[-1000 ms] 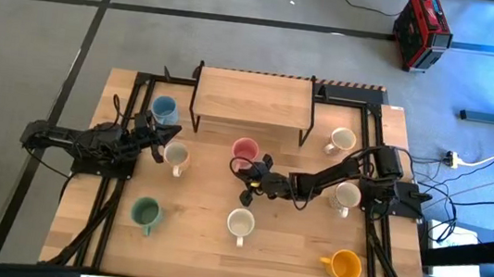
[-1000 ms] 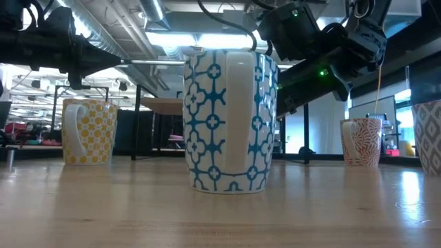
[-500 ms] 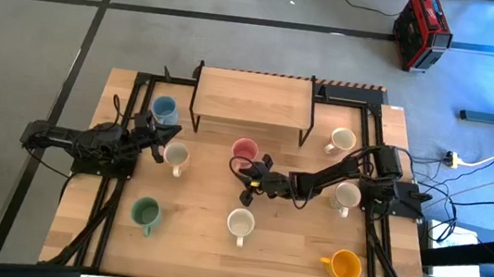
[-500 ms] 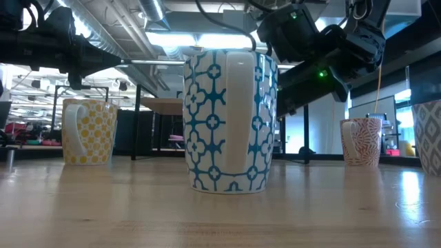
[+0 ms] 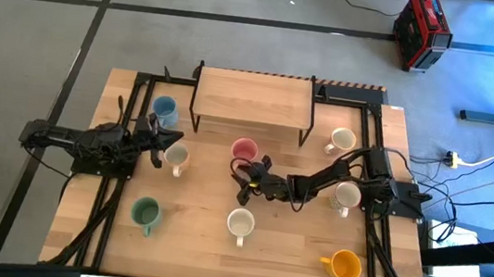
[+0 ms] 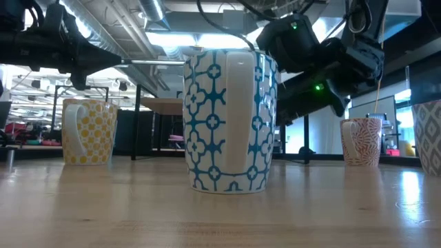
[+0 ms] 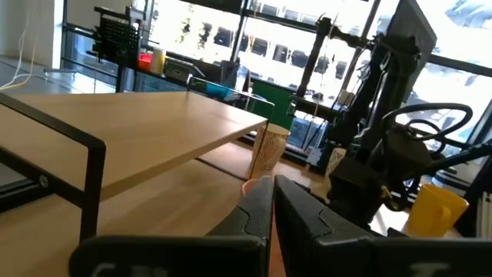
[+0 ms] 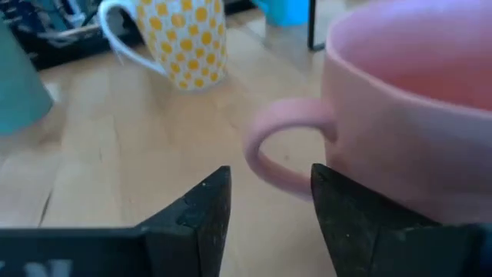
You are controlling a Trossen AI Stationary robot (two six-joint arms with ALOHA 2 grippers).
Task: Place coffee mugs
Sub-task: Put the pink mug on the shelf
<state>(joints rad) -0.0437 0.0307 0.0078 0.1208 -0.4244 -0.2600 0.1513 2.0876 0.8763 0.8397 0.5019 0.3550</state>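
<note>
Right claw (image 8: 265, 208), fingers apart and empty, lines up on the handle of the round pink ceramic mug (image 8: 400, 115), which stands on the bench just before the wooden shelf (image 5: 253, 97). Step, as judged: approach to grasp; next, advance and close on the handle. Left claw (image 7: 269, 219), pressed together and empty, waits near the shelf's left end.

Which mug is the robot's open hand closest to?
The pink mug, in the middle of the table. The right end effector is open just beside its handle; every other mug sits farther off.

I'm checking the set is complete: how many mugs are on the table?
8: blue, yellow-dotted cream, pink, green, cream centre-front, two cream right, orange. None seem hidden.
</note>
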